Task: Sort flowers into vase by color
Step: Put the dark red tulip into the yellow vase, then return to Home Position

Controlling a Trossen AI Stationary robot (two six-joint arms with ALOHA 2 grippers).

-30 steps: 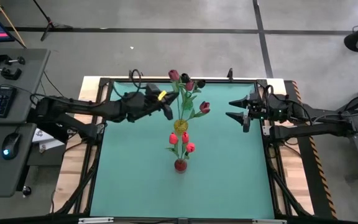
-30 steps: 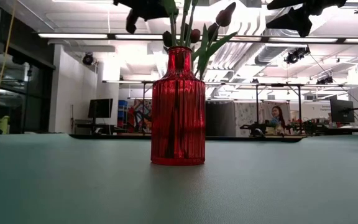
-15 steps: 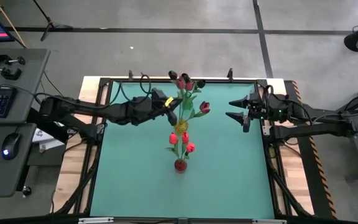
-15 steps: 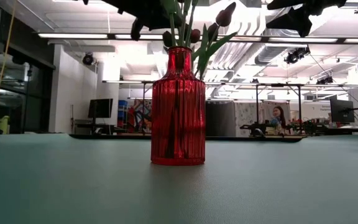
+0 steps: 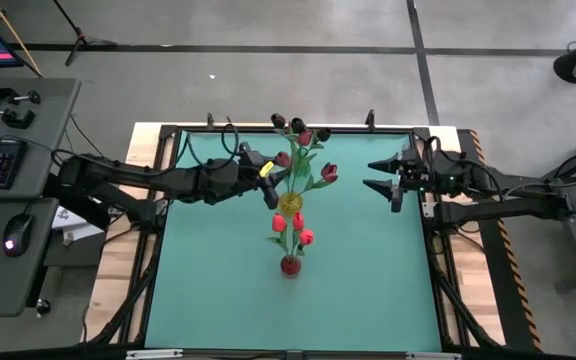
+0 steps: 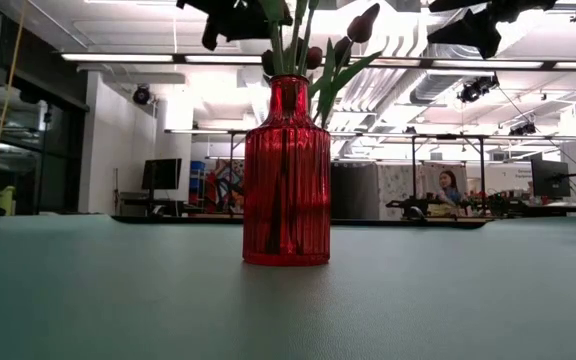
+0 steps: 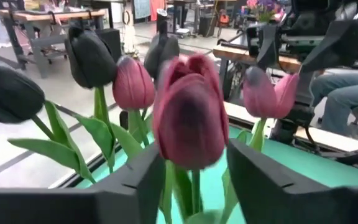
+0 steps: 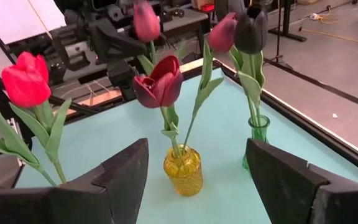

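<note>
A: Start big: the teal worktop (image 5: 368, 280) carries three vases in a row, red vase (image 5: 290, 265) nearest the front, yellow vase (image 5: 290, 201) in the middle, green vase (image 8: 259, 130) at the back.

B: And the flowers?

A: Bright red tulips (image 5: 293, 228) stand in the red vase, near-black ones (image 5: 288, 123) at the back. The left tool (image 5: 271, 178) is letting go of a crimson tulip (image 7: 190, 118) in the yellow vase; the head shows between its fingers, which are opening around the stem below.

B: So a placing step?

A: Probably. The stem is already down in the yellow vase's neck. The right tool (image 5: 375, 174) waits, spread wide and empty.
</note>
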